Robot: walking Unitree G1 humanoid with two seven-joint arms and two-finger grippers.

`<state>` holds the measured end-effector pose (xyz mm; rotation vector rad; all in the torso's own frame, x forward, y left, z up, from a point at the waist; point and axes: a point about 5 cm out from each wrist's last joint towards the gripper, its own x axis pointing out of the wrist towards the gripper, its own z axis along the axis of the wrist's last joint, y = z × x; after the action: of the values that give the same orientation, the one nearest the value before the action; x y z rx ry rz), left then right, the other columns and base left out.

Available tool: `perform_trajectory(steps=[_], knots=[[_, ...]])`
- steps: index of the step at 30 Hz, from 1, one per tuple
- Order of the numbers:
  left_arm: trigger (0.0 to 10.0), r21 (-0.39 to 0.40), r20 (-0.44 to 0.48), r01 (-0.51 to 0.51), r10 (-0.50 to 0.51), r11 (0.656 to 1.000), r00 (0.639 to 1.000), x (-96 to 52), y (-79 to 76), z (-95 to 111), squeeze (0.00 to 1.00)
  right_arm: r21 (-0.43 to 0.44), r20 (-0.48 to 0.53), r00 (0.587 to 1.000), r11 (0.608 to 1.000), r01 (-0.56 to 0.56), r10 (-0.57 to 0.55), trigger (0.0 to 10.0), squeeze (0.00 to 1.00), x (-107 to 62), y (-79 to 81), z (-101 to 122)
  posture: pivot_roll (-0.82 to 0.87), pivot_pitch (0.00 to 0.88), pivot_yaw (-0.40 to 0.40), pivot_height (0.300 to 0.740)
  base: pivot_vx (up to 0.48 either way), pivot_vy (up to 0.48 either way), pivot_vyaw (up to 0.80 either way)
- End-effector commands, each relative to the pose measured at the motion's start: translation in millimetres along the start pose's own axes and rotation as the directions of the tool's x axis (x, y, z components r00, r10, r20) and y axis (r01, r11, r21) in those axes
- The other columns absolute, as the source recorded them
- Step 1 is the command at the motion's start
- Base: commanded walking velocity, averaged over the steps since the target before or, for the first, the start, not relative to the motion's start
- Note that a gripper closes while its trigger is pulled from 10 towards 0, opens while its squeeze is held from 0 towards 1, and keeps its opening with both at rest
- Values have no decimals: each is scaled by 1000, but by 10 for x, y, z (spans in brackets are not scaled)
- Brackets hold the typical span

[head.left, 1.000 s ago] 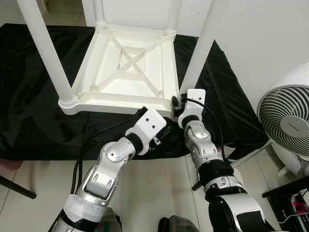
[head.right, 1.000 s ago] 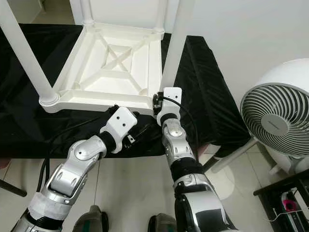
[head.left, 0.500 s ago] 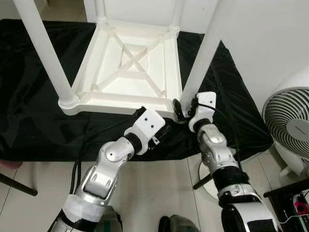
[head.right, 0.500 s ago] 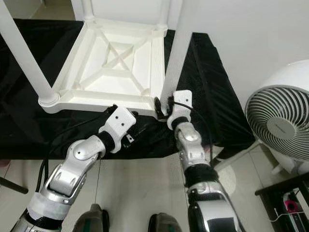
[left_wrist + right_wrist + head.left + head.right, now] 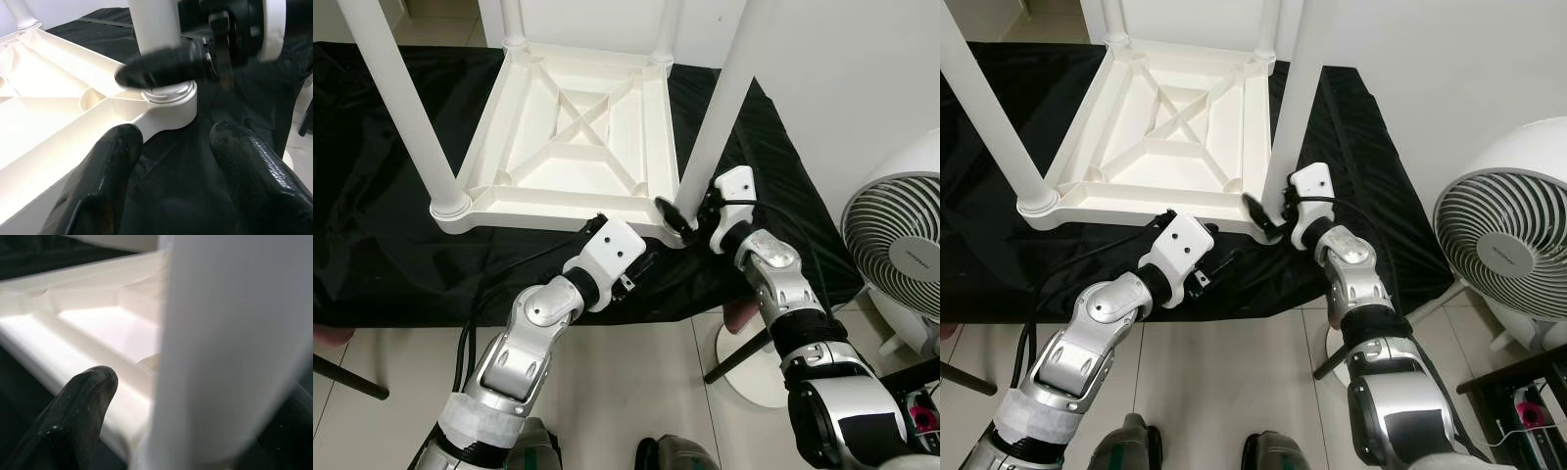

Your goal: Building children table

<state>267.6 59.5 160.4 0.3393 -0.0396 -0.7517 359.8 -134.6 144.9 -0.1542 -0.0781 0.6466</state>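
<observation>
One upturned white plastic children's table (image 5: 578,147) on black cloth (image 5: 372,235), four round white legs up, near ones at 10 (image 5: 401,108) and 2 o'clock (image 5: 715,108). Right gripper (image 5: 683,217) bent inward, fingers straddling the 2 o'clock leg's base. Left gripper (image 5: 171,161) angled toward that corner, fingers spread, holding nothing. One white fan (image 5: 901,255) at 3 o'clock.

A black cloth (image 5: 372,225) is spread over a table top above pale floor tiles (image 5: 607,392). A white fan (image 5: 1513,235) is seen by the white wall (image 5: 862,69).
</observation>
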Motion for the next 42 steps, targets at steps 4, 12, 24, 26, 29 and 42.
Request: perform_trajectory(steps=[4, 12, 24, 26, 29, 42], knots=[[10000, 3, 0, -20, 20, 1000, 1000, 15, 23, 2, 0, -6, -47, 997, 998, -56, 55, 6745, 0, 46, -9, -30, 70, 32, -50, 740, 0, 0, 0], [10000, 6, 1, -38, 38, 999, 999, 2, 38, 5, 0, 37, -109, 988, 994, -105, 109, 0, 0, 28, -12, -160, 85, 26, -71, 740, 0, 0, 0], [10000, 27, -1, -38, 38, 999, 999, 58, 25, -54, 0, 64, -134, 984, 990, 125, -115, 0, 0, -68, -107, -311, 69, 17, -81, 740, 0, 0, 0], [10000, 27, -1, -38, 38, 999, 999, 58, 25, -54, 0, 64, -134, 984, 990, 125, -115, 0, 0, -68, -107, -311, 69, 17, -81, 740, 0, 0, 0], [10000, 30, 1, -42, 42, 999, 999, 74, 26, -64, 0, 71, -142, 974, 979, 191, -180, 0, 0, -91, -114, -349, 65, 15, -79, 740, 0, 0, 0], [10000, 21, -5, -88, 88, 996, 996, 207, 47, -190, 0, 127, -124, 857, 848, 514, -501, 0, 0, -203, -3, -470, 41, 17, -78, 740, 0, 0, 0]])
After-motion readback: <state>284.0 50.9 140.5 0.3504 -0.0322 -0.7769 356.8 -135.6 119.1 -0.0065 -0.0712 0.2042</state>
